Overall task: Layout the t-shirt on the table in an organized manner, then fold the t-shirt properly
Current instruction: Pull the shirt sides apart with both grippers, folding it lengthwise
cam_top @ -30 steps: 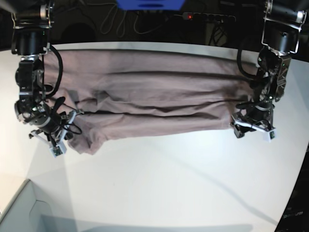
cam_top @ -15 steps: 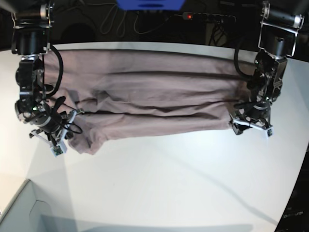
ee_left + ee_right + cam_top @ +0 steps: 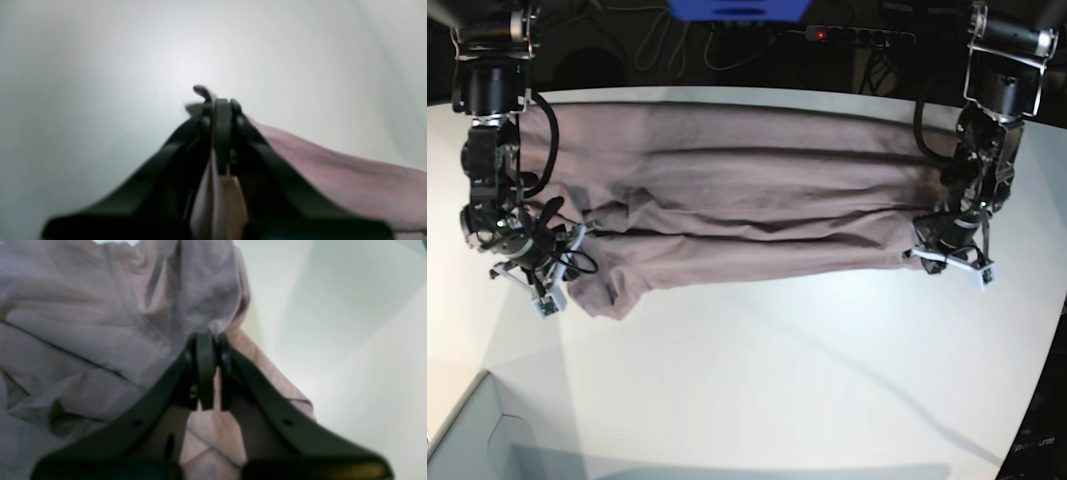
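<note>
Base view: high, looking down and forward over the surface (image 3: 777,380) toward its far edge, both arms in frame. Each wrist view sits just behind its own jaws, looking along them, very near and blurred. All three share the t-shirt (image 3: 747,200) and the pale surface.

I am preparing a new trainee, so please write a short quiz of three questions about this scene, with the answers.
1. True or false: the left gripper is shut on the t-shirt.
2. What does the right gripper hold? A) a cable B) the t-shirt C) nothing
3. Fill in: the t-shirt lies stretched across the white ____.

Key: 1 true, a bit of cloth pokes past the closed tips. 2 B. 3 table.
</note>
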